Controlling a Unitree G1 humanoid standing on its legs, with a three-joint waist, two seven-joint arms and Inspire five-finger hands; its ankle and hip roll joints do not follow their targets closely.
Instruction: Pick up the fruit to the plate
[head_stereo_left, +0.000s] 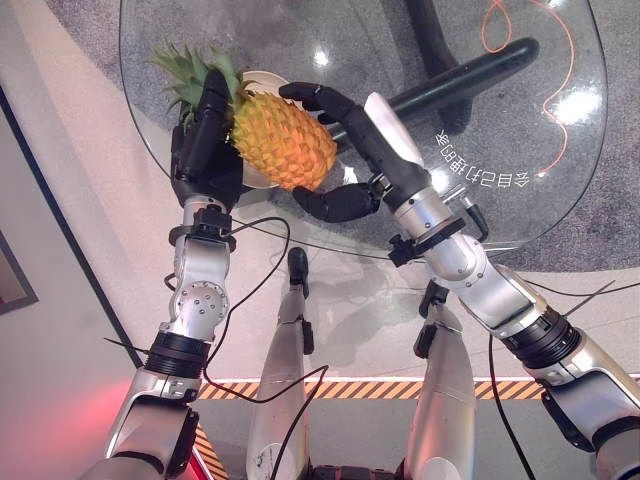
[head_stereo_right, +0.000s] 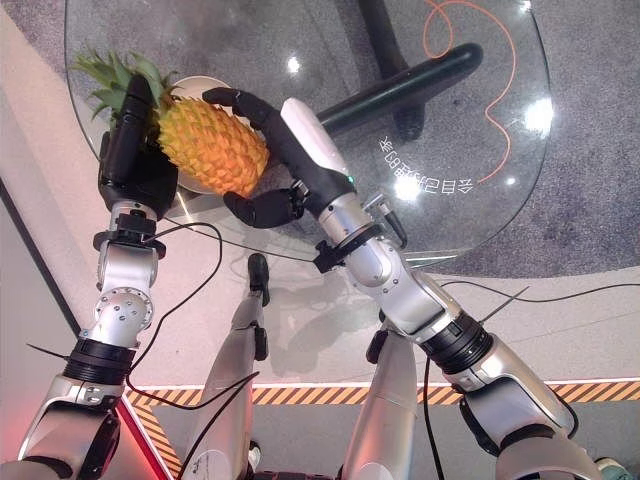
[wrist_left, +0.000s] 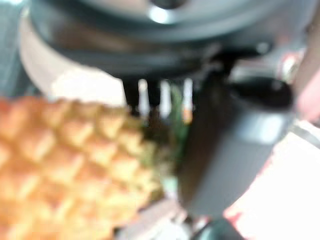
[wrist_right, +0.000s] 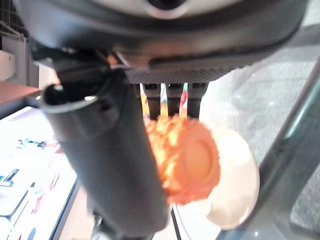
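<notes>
While the left hand clasps it, orange pineapple (head_stereo_left: 281, 138) tilts over plate (head_stereo_left: 262, 80).

Round glass table (head_stereo_left: 560, 190) over grey carpet (head_stereo_left: 620, 215). An orange cord (head_stereo_left: 560, 60) loops beneath it. Striped hazard tape (head_stereo_left: 370, 388) marks the floor.

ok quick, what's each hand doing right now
Left hand: fingers curled round the pineapple at its crown end.
Right hand: fingers and thumb opening round the pineapple's base end, above the plate.
</notes>
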